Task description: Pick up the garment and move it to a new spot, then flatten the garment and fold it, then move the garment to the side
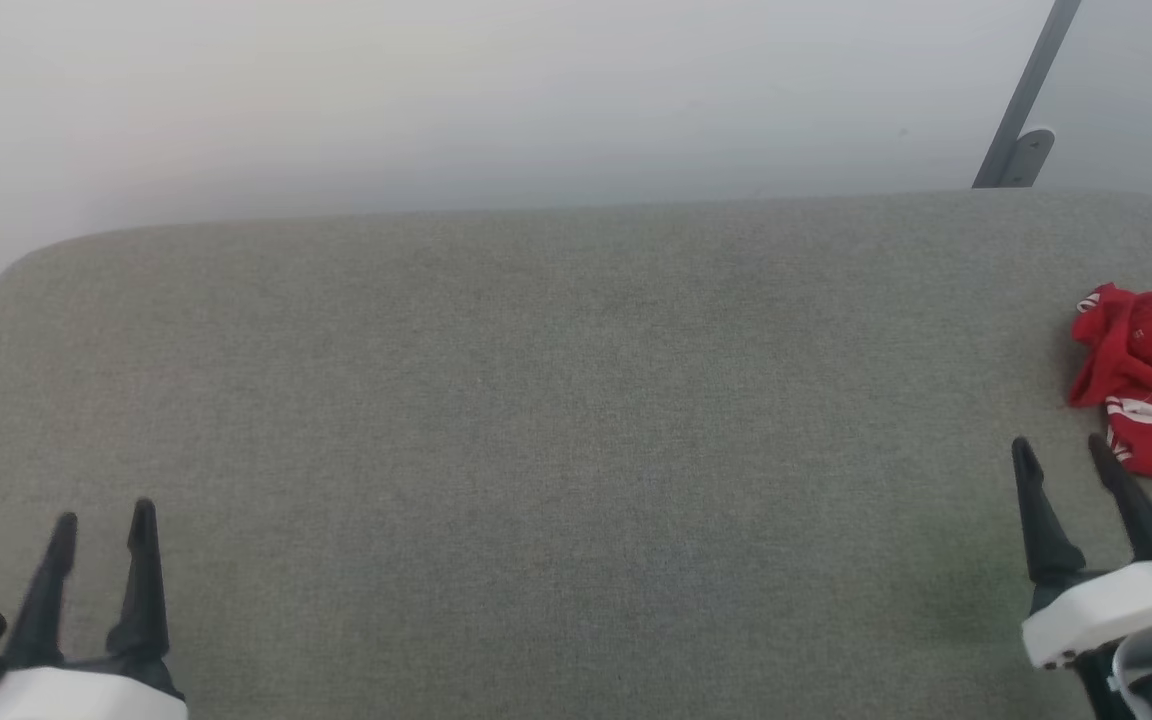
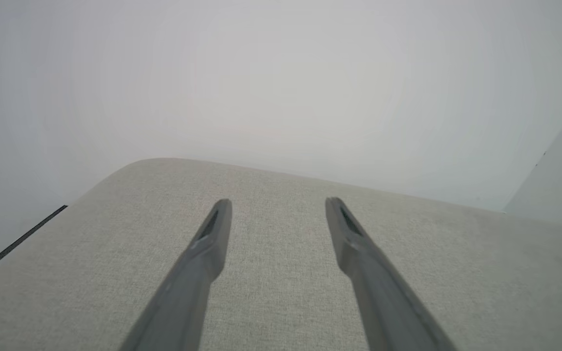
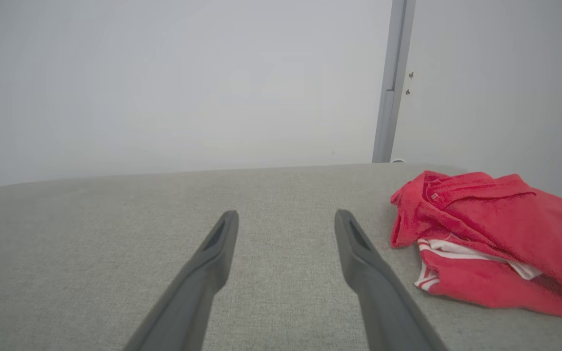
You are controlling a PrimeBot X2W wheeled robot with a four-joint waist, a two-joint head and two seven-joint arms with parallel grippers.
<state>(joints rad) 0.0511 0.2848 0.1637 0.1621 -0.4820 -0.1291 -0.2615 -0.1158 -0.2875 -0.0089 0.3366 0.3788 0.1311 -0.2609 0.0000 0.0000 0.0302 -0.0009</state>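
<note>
At the right edge of the padded surface (image 1: 576, 400), draw back from the crumpled garment (image 1: 1151, 380) with the right gripper (image 1: 1060, 445), spread and just short, and shut it empty; leave the left gripper (image 1: 105, 512), also spread, at the near-left corner.

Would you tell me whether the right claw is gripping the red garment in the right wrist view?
No, the right claw is open and empty, and the crumpled red garment lies on the grey surface beside it.
</note>
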